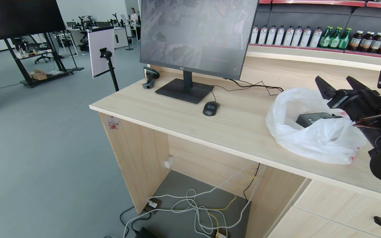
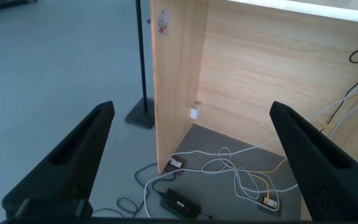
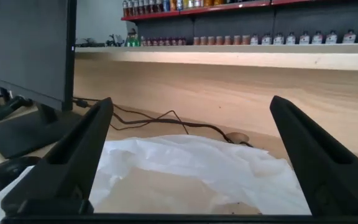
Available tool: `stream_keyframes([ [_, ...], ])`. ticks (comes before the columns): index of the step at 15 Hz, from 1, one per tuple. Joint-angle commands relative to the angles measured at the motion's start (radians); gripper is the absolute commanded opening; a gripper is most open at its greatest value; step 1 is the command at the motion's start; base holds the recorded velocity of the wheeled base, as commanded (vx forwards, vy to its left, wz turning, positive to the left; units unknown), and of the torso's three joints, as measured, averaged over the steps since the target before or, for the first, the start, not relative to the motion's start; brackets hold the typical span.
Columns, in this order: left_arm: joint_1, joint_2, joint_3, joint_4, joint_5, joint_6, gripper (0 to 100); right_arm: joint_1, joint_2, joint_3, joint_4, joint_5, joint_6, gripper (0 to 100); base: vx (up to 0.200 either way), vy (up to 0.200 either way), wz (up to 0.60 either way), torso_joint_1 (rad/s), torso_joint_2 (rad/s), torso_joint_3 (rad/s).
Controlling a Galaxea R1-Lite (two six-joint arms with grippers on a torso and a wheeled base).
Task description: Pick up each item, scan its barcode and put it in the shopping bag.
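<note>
A white plastic shopping bag (image 1: 313, 138) lies open on the wooden counter (image 1: 193, 122) at the right, with a dark boxy item (image 1: 314, 118) inside it. My right gripper (image 1: 341, 85) hovers open just above the bag's far right side, nothing between its fingers. The bag (image 3: 191, 171) spreads below the open right gripper (image 3: 191, 162) in the right wrist view. A black handheld barcode scanner (image 1: 150, 78) rests at the counter's back left corner, beside the monitor. My left gripper (image 2: 191, 162) hangs open low beside the counter, over the grey floor and the cables.
A monitor (image 1: 197, 36) on a stand and a black mouse (image 1: 211, 108) occupy the counter's middle. Cables (image 1: 253, 86) run behind the bag. A shelf of bottles (image 1: 319, 37) lines the back wall. A black tripod stand (image 1: 111, 69) is left of the counter. Loose cables (image 2: 229, 177) lie under the counter.
</note>
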Motion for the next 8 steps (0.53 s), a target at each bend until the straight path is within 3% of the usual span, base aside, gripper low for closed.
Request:
stream_keyframes([
  [1, 0.000, 0.000, 0.000, 0.000, 0.000, 0.000, 100, 0.006, -0.084, 0.035, -0.001, 0.027, -0.025, 100, 0.000, 0.000, 0.00, 0.000, 0.00, 0.000],
  [6, 0.000, 0.000, 0.000, 0.000, 0.000, -0.012, 100, 0.133, -0.262, 0.287, -0.001, 0.033, -0.083, 100, 0.000, 0.000, 0.00, 0.000, 0.00, 0.000],
  [8, 0.000, 0.000, 0.000, 0.000, 0.000, -0.012, 100, 0.141, -0.273, 0.302, -0.001, 0.034, -0.102, 100, 0.000, 0.000, -0.60, 0.002, 0.00, 0.005],
])
